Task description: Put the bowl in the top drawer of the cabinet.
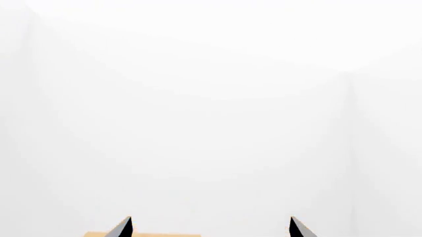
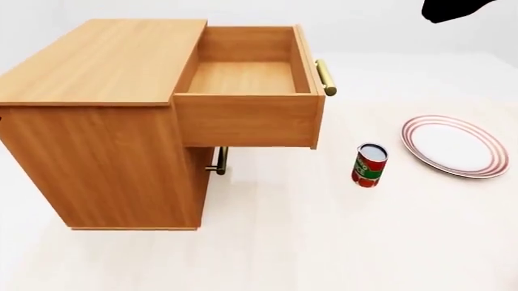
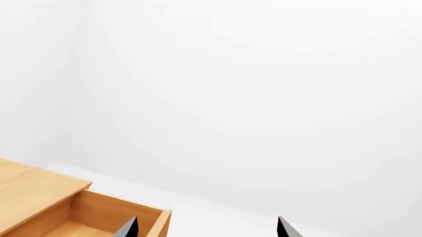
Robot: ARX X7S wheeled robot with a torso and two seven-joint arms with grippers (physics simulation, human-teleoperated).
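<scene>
Left to right in head view: cabinet [image 2: 97,121], then top drawer [image 2: 247,79] pulled fully out, empty inside. Further right, can [image 2: 370,165] and plate [image 2: 453,145] on table. Bowl not visible in any view. Left gripper [image 1: 211,228] and right gripper [image 3: 206,228] both spread, holding nothing. Step prob. locating bowl; next needs search, then grasp.

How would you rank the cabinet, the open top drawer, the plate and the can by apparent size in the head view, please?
1. cabinet, by far the largest.
2. top drawer, pulled open.
3. plate.
4. can, smallest.
None of these is close enough in size for camera distance to change the order.
</scene>
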